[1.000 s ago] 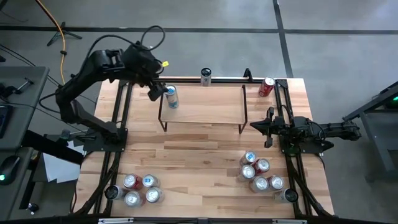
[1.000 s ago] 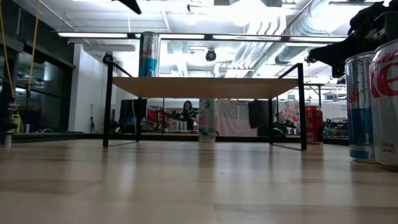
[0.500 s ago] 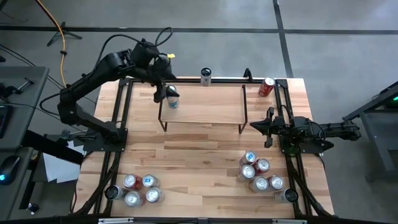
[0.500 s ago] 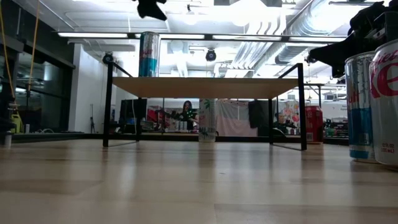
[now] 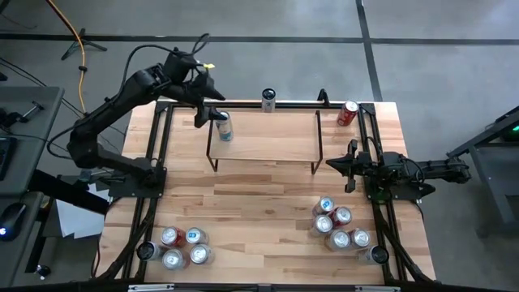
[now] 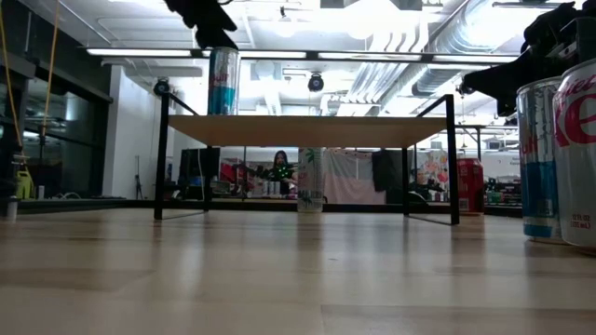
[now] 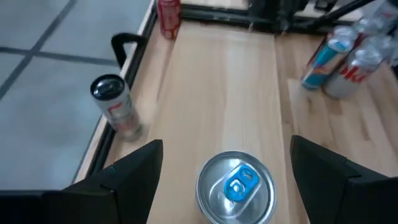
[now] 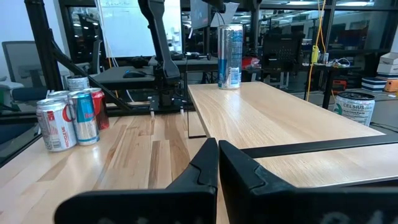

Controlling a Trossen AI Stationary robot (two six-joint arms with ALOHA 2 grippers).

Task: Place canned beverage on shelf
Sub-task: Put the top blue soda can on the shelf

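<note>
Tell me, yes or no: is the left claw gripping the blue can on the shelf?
No. In the left wrist view the left claw hangs open above the blue can, which stands free on the shelf.

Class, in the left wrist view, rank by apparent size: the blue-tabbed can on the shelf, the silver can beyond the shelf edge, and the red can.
1. Blue-tabbed can, largest, though nearest the camera.
2. Silver can.
3. Red can, smallest and farthest.
True sizes may match.
</note>
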